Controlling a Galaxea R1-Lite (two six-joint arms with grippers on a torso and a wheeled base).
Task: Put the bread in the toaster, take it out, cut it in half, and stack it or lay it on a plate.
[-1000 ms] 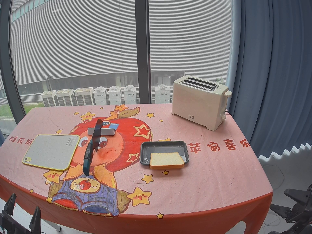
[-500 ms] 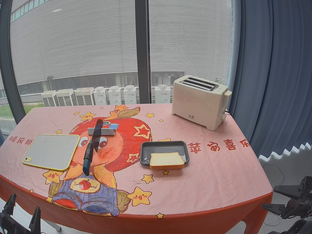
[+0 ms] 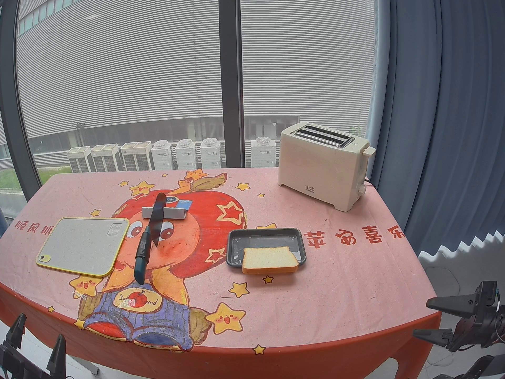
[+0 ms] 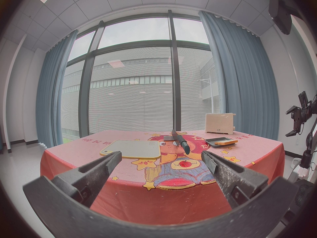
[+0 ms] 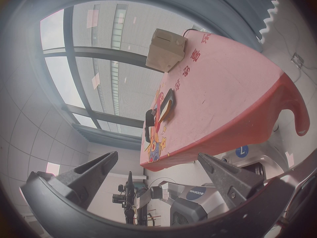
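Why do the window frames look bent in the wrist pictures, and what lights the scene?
Left wrist view: a wide lens bows the curtains, corners dark. Right wrist view: same bulge, the table looks tilted. Head view: milder bending; daylight enters by the window.

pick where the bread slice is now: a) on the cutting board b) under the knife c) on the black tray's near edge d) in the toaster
c: the bread slice lies flat over the near rim of the black tray, apart from the toaster and cutting board.
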